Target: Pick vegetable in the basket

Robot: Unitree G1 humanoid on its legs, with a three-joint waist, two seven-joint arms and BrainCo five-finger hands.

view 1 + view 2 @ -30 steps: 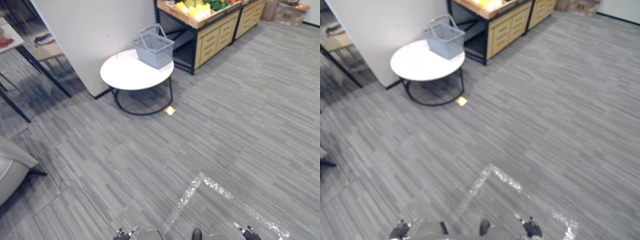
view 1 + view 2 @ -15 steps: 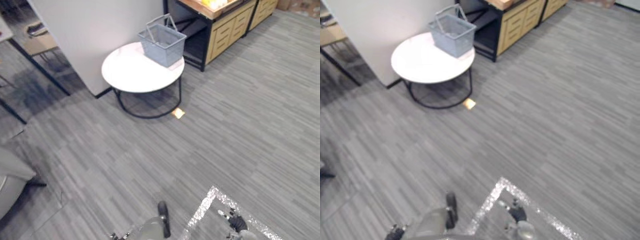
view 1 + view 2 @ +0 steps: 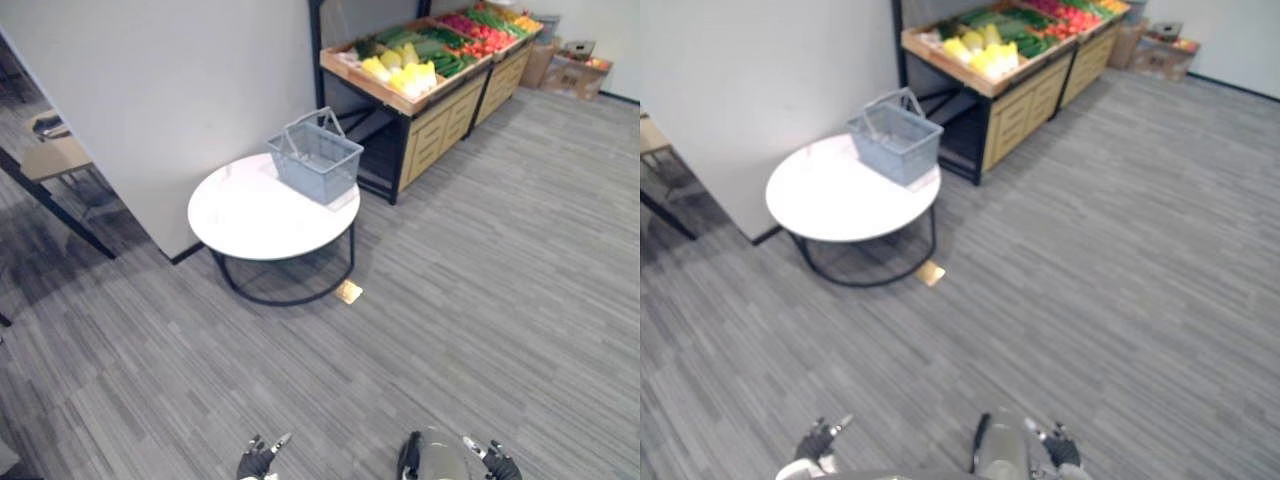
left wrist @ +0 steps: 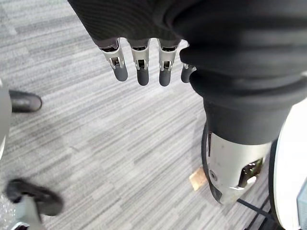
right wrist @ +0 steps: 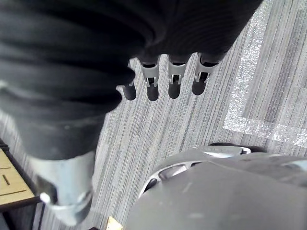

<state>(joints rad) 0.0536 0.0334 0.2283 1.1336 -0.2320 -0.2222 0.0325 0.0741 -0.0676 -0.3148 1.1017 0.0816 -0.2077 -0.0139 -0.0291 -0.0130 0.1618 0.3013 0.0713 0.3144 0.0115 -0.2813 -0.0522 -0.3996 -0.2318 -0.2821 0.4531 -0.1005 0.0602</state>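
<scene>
the left robot hand point(image 4: 142, 67) hangs low with its fingers straight and relaxed, holding nothing; the right robot hand point(image 5: 175, 76) hangs the same way, also empty. both are above the grey striped carpet floor point(image 3: 480, 260), well apart from the round white counter point(image 3: 245, 215) ahead. on the counter's far edge sits the grey plastic shopping basket point(image 3: 315, 162), handles raised, seemingly empty. the yellow, green and red vegetables point(image 3: 405, 72) lie in the long wooden produce stand point(image 3: 430, 110) just beyond the counter on its right, the stand's length running away from the counter. i judge the right robot hand the nearer to the produce and the left to the basket; closing on the counter comes first.
</scene>
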